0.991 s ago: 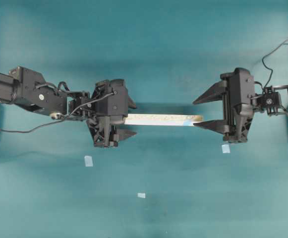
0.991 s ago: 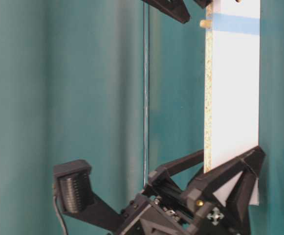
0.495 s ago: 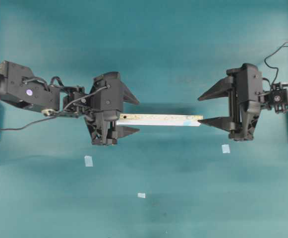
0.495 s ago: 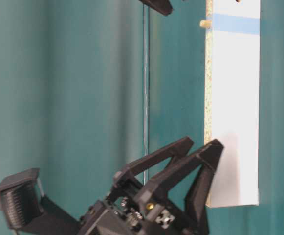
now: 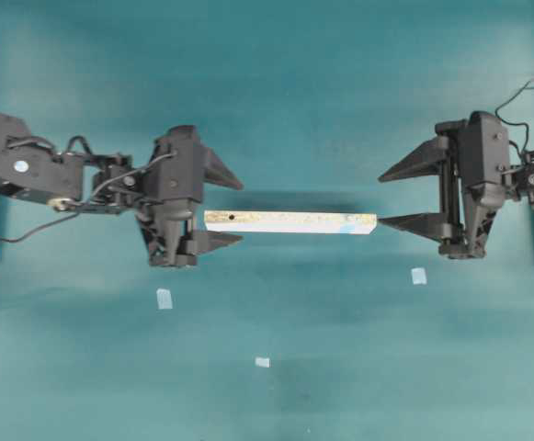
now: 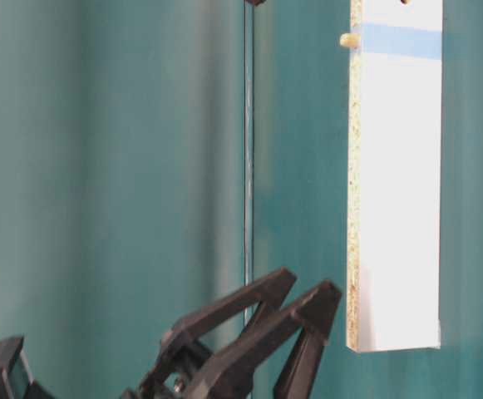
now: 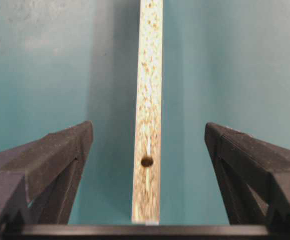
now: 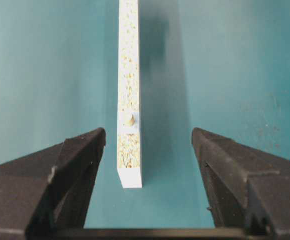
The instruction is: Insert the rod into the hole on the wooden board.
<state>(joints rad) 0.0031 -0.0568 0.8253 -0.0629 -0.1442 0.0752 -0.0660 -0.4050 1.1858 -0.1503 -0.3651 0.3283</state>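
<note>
wooden board (image 6: 397, 191) top cropped, left tool (image 6: 262, 332) cut off below

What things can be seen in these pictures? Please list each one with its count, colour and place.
wooden board: one, speckled beige face with white edge, lying across the middle of the table between the two grippers.
rod: one, cream-white, standing in the blue-marked hole near the board's right end.
plain hole: one, dark, near the board's left end, empty.
tape squares: three, pale blue, flat on the table nearer the bottom of the overhead view.
table: one, teal, under everything.
left gripper: one, black, at the board's left end, jaws open on either side of the board, not touching it.
right gripper: one, black, at the board's right end, jaws open, holding nothing.
</note>
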